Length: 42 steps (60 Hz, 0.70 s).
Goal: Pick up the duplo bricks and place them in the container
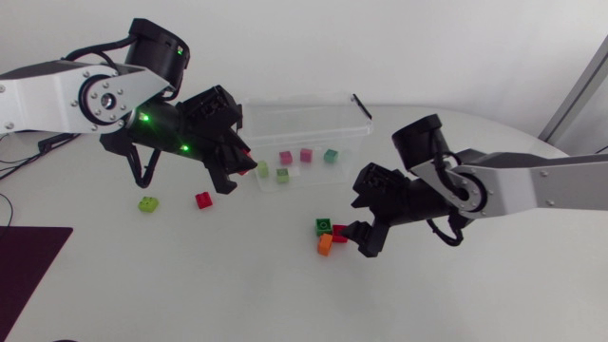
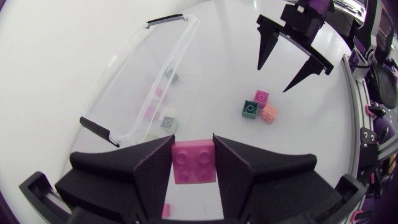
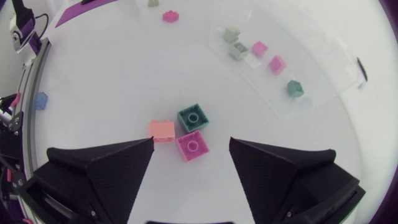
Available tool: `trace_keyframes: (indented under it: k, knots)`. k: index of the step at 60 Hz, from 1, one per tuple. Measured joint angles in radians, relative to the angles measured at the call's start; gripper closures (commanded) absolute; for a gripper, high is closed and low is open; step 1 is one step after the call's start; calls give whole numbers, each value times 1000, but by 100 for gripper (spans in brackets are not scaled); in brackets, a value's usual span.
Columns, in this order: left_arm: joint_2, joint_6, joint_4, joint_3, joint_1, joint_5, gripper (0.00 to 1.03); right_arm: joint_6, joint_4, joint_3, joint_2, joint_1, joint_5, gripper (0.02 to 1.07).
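Observation:
My left gripper [image 2: 194,155] is shut on a pink brick [image 2: 194,163], one finger against each side. In the head view it [image 1: 236,163] hangs by the near left corner of the clear container [image 1: 313,116], which holds several bricks. A green brick [image 1: 324,225], a pink-red one [image 1: 339,234] and an orange one [image 1: 325,245] lie clustered on the table. My right gripper [image 3: 191,142] stands open just over this cluster, with the pink brick [image 3: 192,146] between its fingertips, apart from both.
A lime brick [image 1: 148,203] and a red brick [image 1: 203,199] lie on the table left of the container. A dark mat [image 1: 24,261] covers the near left corner. The container's black clip [image 1: 362,105] sticks up at its far right.

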State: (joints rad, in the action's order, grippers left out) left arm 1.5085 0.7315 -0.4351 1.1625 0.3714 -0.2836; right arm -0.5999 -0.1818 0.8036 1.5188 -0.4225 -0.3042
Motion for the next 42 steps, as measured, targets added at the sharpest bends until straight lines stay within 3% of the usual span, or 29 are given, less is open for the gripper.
trace_keyframes:
  k: [34, 42]
  knots:
    - [128, -71, 77, 243, 4, 0, 83, -60, 3, 46, 199, 26, -15, 11]
    - [194, -79, 102, 299, 3, 0, 83, -60, 22, 81, 256, 26, -18, 17]
